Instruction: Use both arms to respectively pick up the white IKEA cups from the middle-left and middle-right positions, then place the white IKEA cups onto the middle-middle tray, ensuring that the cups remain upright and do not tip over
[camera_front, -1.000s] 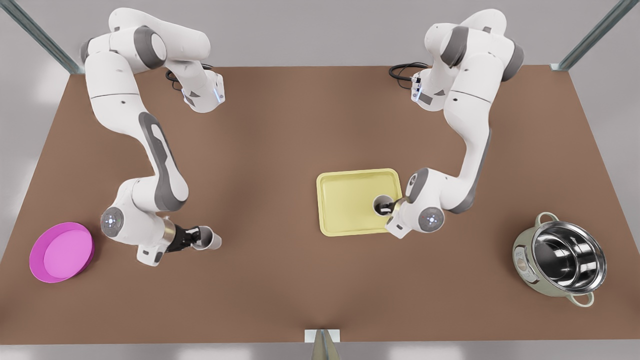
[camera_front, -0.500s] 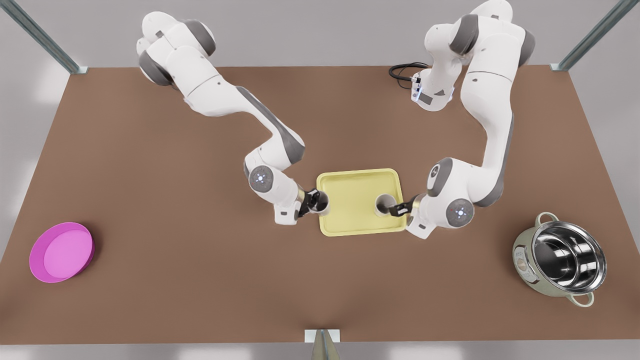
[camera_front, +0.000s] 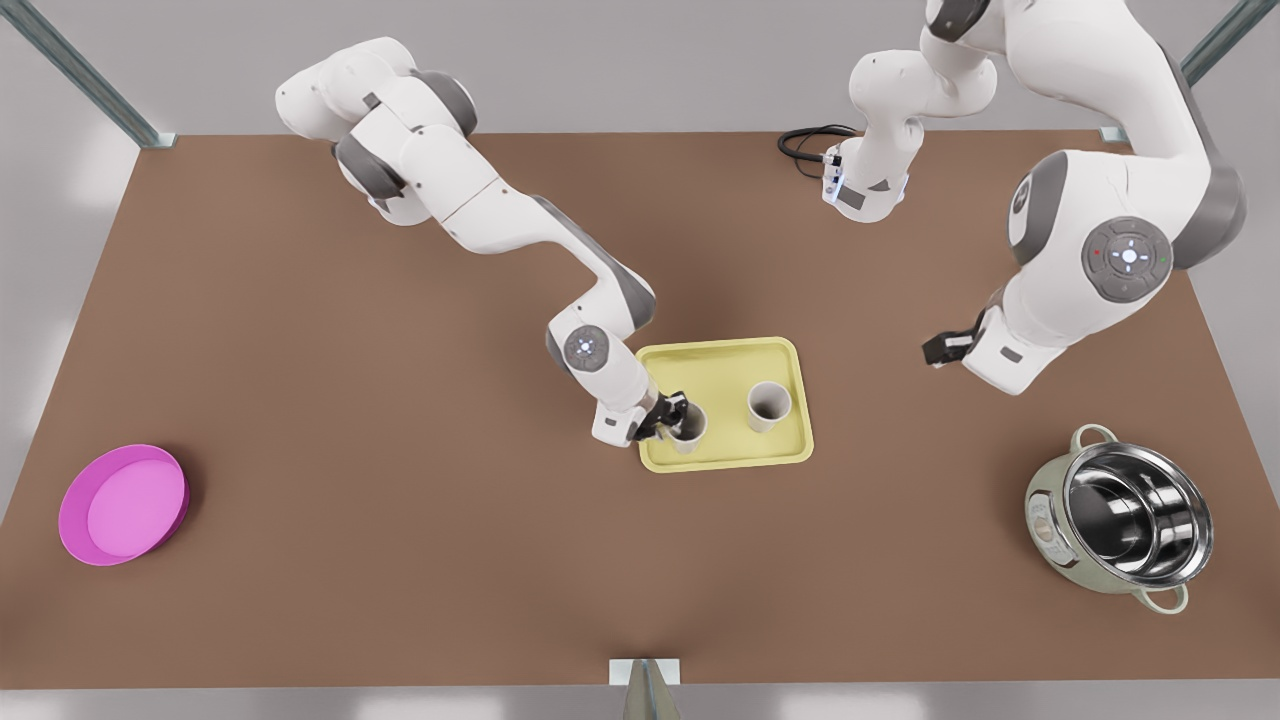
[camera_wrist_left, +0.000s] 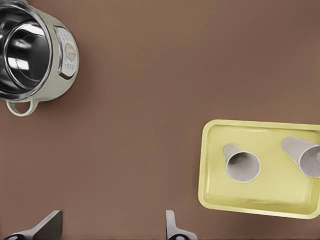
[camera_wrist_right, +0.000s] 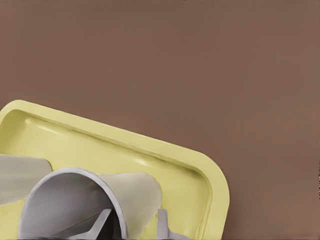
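Note:
The pale-yellow tray (camera_front: 722, 372) lies mid-table. One white IKEA cup (camera_front: 769, 406) stands upright and free on its side toward the front view's right. A second cup (camera_front: 691, 429) is at the tray's corner toward the front view's left, with my right gripper (camera_front: 678, 414) partly open about its rim. In the right wrist view, one finger of that gripper (camera_wrist_right: 131, 226) is inside the cup (camera_wrist_right: 75, 200) and one outside. I cannot tell whether this cup touches the tray (camera_wrist_right: 150, 146). My left gripper (camera_front: 937, 348) hangs open, raised and well off toward the front view's right. The left wrist view shows its gripper (camera_wrist_left: 112, 232) above bare table, with the tray (camera_wrist_left: 210, 165) and both cups (camera_wrist_left: 242, 165) (camera_wrist_left: 301, 155) beyond.
A steel pot (camera_front: 1120, 520) (camera_wrist_left: 30, 55) stands toward the front view's right, below the left arm. A round magenta plate (camera_front: 123, 503) lies at the far left of the front view. A black cable (camera_front: 805, 145) lies by the arm base at the back edge.
My right gripper carried its cup from the table's left side to the tray. My left gripper let go of its cup on the tray, then rose and drew back to the right.

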